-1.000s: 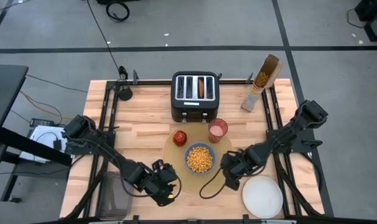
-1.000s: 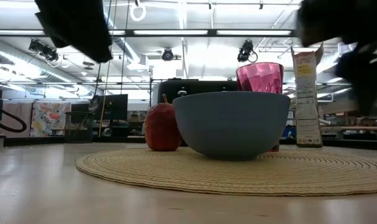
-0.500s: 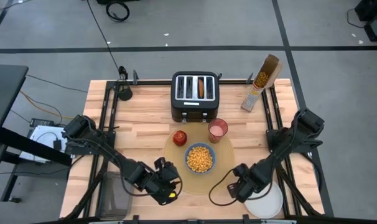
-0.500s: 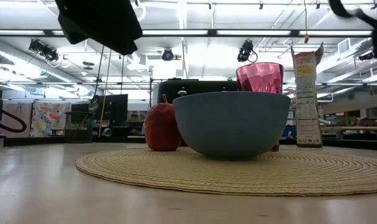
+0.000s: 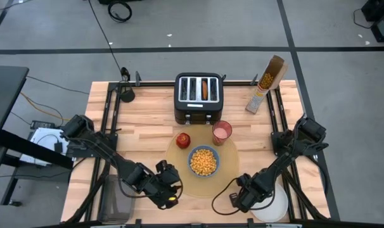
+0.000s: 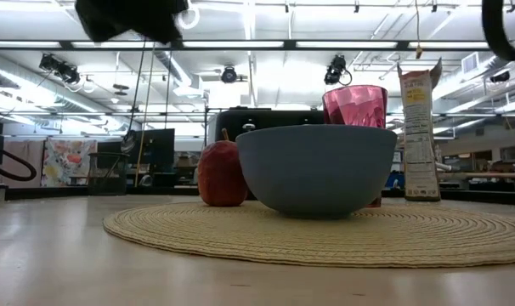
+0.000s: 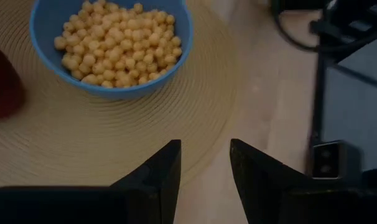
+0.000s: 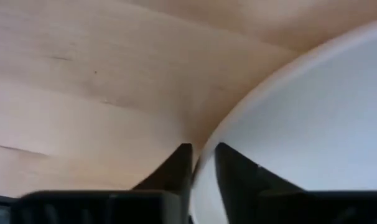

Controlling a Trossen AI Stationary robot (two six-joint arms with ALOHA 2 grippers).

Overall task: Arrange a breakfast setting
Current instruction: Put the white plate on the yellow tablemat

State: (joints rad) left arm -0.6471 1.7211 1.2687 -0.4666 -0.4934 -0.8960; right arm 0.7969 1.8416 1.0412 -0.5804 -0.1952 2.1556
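while the placemat (image 5: pixel 201 166) already carries most of the setting, the white plate (image 5: pixel 274 206) lies off it at the desk's (image 5: pixel 147 117) near right corner, and the right gripper (image 8: pixel 201 163) has its jaws clamped on the plate's rim, one finger over the edge and one under it, a hold that suits dragging or lifting a flat dish toward the mat. the left gripper (image 7: pixel 204 167) hovers just off the mat's near left edge, jaws a little apart and holding nothing, likely kept clear so the plate has a free path. on the mat the blue bowl (image 5: pixel 203 161) sits at the middle, filled with yellow cereal balls; the red apple (image 5: pixel 183 140) stands just beside it at the back left, and the pink cup (image 5: pixel 222 132) at the back right, its contents not clear. behind the mat, the black toaster (image 5: pixel 199 96) holds something brown in one slot, probably the bagel, and an open cereal box (image 5: pixel 265 83) stands at the far right. no spoon can be made out.
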